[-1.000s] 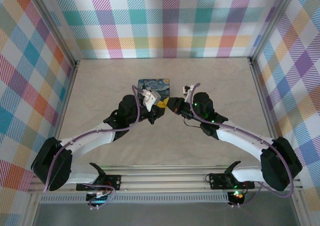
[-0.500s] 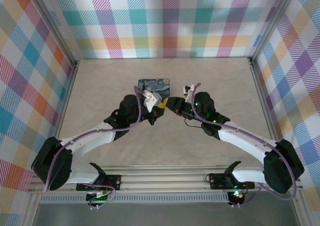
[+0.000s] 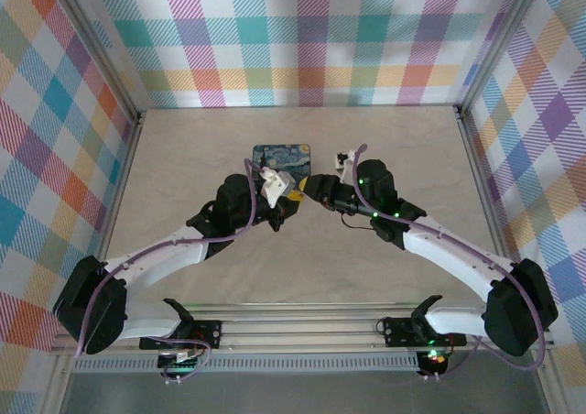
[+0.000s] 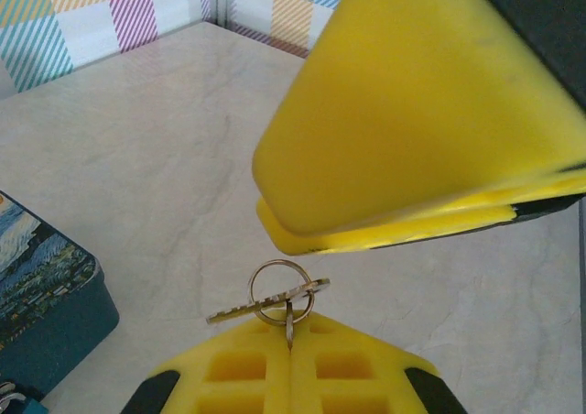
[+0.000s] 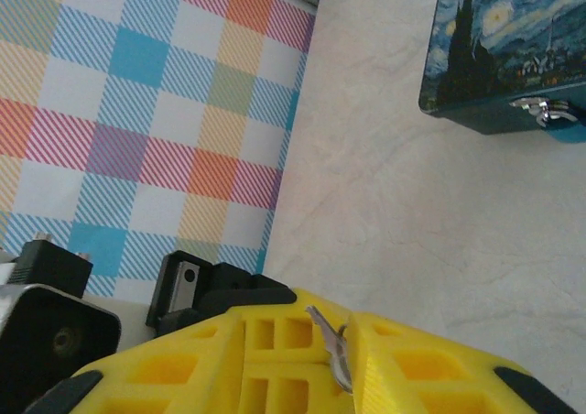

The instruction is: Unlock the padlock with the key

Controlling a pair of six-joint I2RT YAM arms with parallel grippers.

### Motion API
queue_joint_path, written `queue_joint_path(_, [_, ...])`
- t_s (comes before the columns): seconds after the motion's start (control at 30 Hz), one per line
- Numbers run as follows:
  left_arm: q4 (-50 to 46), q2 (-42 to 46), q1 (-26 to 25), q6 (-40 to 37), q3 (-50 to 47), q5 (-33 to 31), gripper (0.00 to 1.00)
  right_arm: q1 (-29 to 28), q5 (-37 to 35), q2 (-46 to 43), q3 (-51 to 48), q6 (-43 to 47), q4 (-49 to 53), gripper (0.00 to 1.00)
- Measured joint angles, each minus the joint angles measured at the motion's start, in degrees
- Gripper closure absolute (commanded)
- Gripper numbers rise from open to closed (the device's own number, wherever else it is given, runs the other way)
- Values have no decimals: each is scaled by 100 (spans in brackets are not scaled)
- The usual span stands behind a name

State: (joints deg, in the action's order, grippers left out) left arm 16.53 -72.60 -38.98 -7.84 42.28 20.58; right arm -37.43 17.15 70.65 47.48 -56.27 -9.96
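Well above the table in front of the blue box (image 3: 282, 155), my two grippers meet tip to tip. My left gripper (image 4: 290, 327) is shut on one key (image 4: 289, 318), held edge-on, with its ring (image 4: 279, 290) and a second key (image 4: 247, 308) hanging flat from it. Just beyond the ring is my right gripper (image 4: 270, 214). In the right wrist view the right gripper (image 5: 348, 318) is open a little, with a key (image 5: 331, 350) in the narrow gap. The padlock (image 5: 560, 125) hangs on the box's front clasp, apart from both grippers.
The blue starry-sky box (image 5: 504, 48) stands a short way behind the grippers on the pale marbled table (image 3: 183, 157). Plaid walls (image 3: 302, 38) close in the back and both sides. A thin black cable (image 3: 352, 223) trails under the right arm.
My right gripper's jaws have parted from shut to slightly open. The left gripper has closed fully on the key. Both arms have barely moved.
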Motion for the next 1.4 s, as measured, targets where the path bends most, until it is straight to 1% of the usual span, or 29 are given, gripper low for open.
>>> queue_joint_path(0.27, [-527,116,0,-240,168,175,100,179,225,0,127,271,540,53])
queue_joint_path(0.37, [-704,166,0,-332,201,254,100,223,361,0,291,586,901,53])
queue_joint_path(0.6, [-1246,175,0,-496,413,446,100,251,649,2,1051,1615,1891,53])
queue_joint_path(0.73, [-1797,162,0,-688,737,564,100,251,929,68,1259,2061,2175,51])
queue_joint_path(0.83, [-2271,42,0,-831,1152,660,100,251,1222,317,1305,2249,2258,52])
queue_joint_path(0.87, [-2393,2,0,-861,1270,691,100,249,1311,428,1305,2273,2286,52])
queue_joint_path(0.93, [-2682,-15,4,-929,1355,710,100,256,1484,623,1307,2275,2256,58])
queue_joint_path(1.03, [-2940,-20,0,-979,1360,734,100,264,1635,817,1290,2258,2267,75])
queue_joint_path(1.1, [-3069,-31,0,-990,1360,741,100,264,1676,837,1261,2277,2258,85])
queue_joint_path(1.13, [-3117,-33,0,-1001,1360,748,100,262,1650,833,1257,2280,2251,87])
queue_joint_path(1.27, [-3213,-52,0,-1005,1362,734,100,295,1609,789,1128,2216,2173,93])
queue_joint_path(1.4, [-3204,-59,-15,-1029,1362,743,100,428,1550,619,763,1976,1845,92])
